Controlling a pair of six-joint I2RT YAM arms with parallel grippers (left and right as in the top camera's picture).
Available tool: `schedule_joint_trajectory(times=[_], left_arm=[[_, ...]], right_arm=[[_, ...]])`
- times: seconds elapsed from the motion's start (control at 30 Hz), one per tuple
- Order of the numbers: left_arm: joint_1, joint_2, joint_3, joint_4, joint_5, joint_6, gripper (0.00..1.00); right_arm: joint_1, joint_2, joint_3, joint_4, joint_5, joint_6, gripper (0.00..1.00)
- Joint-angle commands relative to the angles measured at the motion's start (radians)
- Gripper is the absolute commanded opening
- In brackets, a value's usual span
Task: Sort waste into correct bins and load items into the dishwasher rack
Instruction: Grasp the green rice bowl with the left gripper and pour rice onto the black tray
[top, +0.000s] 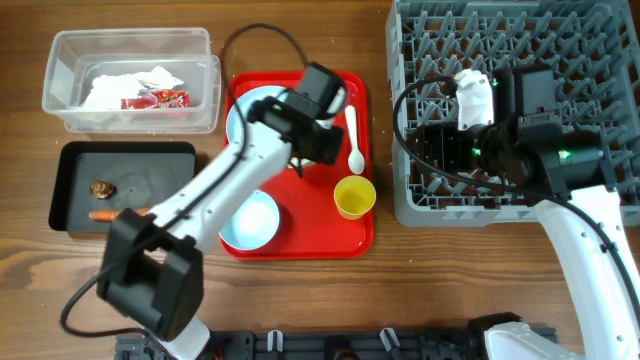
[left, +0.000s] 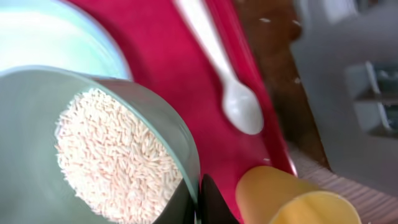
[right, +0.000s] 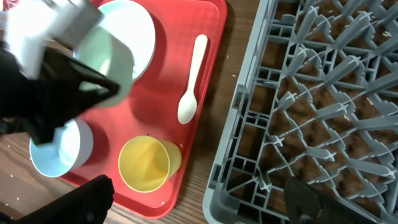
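pale green bowl (left: 31, 143) holds rice (left: 118, 162); left gripper (left: 200, 202) clamps rim; right gripper (right: 199, 202) spread, empty

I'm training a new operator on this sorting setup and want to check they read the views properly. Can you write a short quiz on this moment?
1. True or false: the white spoon lies in the dishwasher rack.
2. What fills the pale green bowl held by the left gripper? A) rice B) carrot C) tissue
3. Fill in: the red wrapper lies in the ____ plastic tub.

Key: 1 false, it lies on the red tray; 2 A; 3 clear.
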Motion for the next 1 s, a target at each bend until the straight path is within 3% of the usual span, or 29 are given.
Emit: schedule_joint_trajectory(times=[0.0, 0.13, 0.23, 0.43, 0.57, 0.7, 0.8, 0.87, 0.97], left_arm=[[0.165, -0.121, 0.021, -0.078, 0.111, -0.125, 0.04], [0.433, -0.158, 0.021, -0.2, 0.239, -0.111, 0.04], [0.627, -0.158, 0.008, -0.269, 0.336, -0.005, 0.04], [1.012, -0.156, -0.102, -0.262, 0.774, 0.286, 0.04], [1.217, -0.145, -0.231, -0.169, 1.052, 0.357, 0.04], [1.316, -0.075, -0.303, -0.114, 1.31, 0.439, 0.04], [1.337, -0.027, -0.305, -0.111, 1.382, 0.438, 0.04], [1.339, -0.015, -0.304, -0.111, 1.518, 0.404, 0.04], [1.339, -0.015, -0.304, -0.139, 1.518, 0.381, 0.04]], right_arm=[[-0.002, -0.011, -0.009, 0.003, 0.009, -0.014, 0.9], [-0.002, -0.011, -0.009, 0.002, 0.009, -0.032, 0.9], [-0.002, -0.011, -0.009, 0.003, 0.009, -0.032, 0.9], [-0.002, -0.011, -0.009, 0.002, 0.008, -0.032, 0.9], [-0.002, -0.011, -0.009, 0.003, 0.008, -0.032, 0.9], [-0.002, -0.011, -0.009, 0.001, 0.008, -0.032, 0.9], [-0.002, -0.011, -0.009, -0.002, 0.008, -0.032, 0.91], [-0.002, -0.011, -0.009, -0.003, 0.008, -0.032, 0.9], [-0.002, -0.011, -0.009, -0.003, 0.008, -0.032, 0.9]])
